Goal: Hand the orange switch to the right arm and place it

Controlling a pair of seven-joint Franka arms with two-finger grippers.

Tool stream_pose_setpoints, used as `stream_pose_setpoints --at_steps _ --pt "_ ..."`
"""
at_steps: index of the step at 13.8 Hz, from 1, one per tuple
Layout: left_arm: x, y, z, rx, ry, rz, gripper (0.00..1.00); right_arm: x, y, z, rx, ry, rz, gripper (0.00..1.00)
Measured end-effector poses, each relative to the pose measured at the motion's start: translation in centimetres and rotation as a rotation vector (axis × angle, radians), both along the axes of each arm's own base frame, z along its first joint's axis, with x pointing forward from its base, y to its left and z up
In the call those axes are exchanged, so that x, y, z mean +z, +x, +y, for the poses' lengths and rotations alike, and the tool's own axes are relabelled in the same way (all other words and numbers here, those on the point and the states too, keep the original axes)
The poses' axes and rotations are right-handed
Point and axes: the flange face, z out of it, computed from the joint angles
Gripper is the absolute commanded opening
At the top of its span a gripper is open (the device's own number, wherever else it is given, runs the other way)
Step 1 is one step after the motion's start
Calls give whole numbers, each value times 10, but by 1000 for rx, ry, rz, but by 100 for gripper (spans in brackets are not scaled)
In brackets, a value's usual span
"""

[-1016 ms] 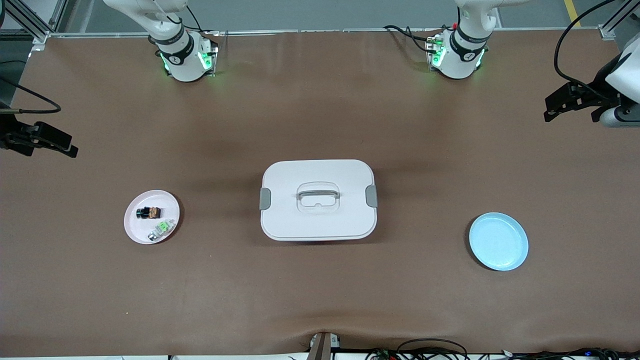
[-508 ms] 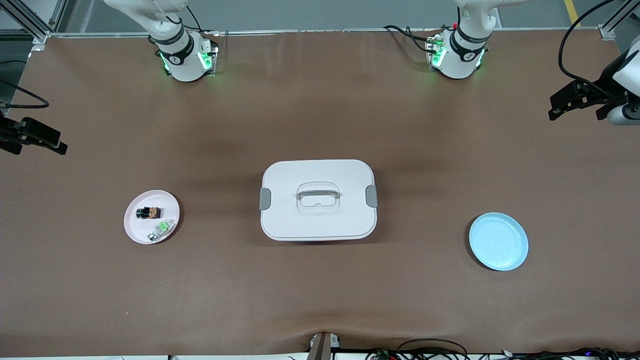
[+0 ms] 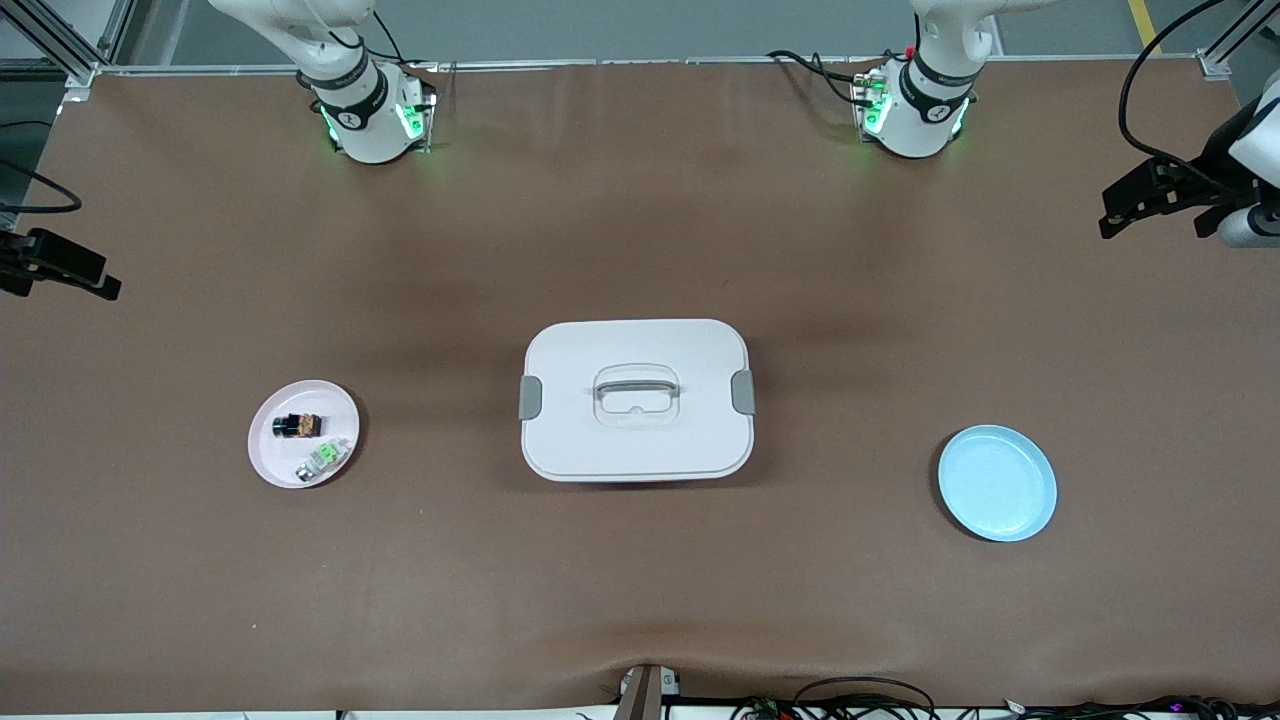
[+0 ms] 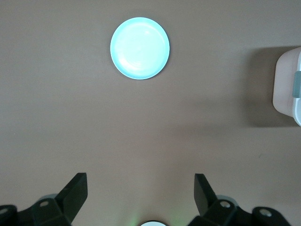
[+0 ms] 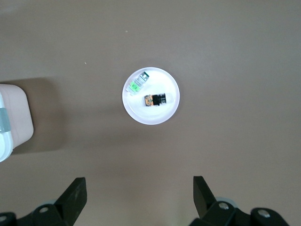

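The orange switch (image 3: 298,425) (image 5: 155,100), black-bodied with an orange middle, lies on a small pink plate (image 3: 262,455) (image 5: 150,120) toward the right arm's end of the table. A pale switch with a green middle (image 3: 322,458) (image 5: 137,83) lies beside it on the same plate. My right gripper (image 3: 65,285) (image 5: 139,190) hangs open high over that end of the table, well apart from the plate. My left gripper (image 3: 1150,205) (image 4: 141,188) hangs open high over the left arm's end. Neither gripper holds anything.
A white lidded box (image 3: 637,400) (image 4: 288,80) (image 5: 11,120) with a handle and grey side clips stands mid-table. A light blue plate (image 3: 997,483) (image 4: 139,48) lies toward the left arm's end. Cables run along the table's front edge.
My right gripper has drifted outward toward its own end of the table, still open. The switches, plates and box have not moved.
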Motion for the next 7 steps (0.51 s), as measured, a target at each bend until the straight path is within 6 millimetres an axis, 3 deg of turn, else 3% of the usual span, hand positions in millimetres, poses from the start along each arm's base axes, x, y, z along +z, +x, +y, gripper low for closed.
stream_pose_setpoints --at_steps 7 --pt "-1 -1 0 0 0 6 100 -13 -31 5 -1 -5 -13 100"
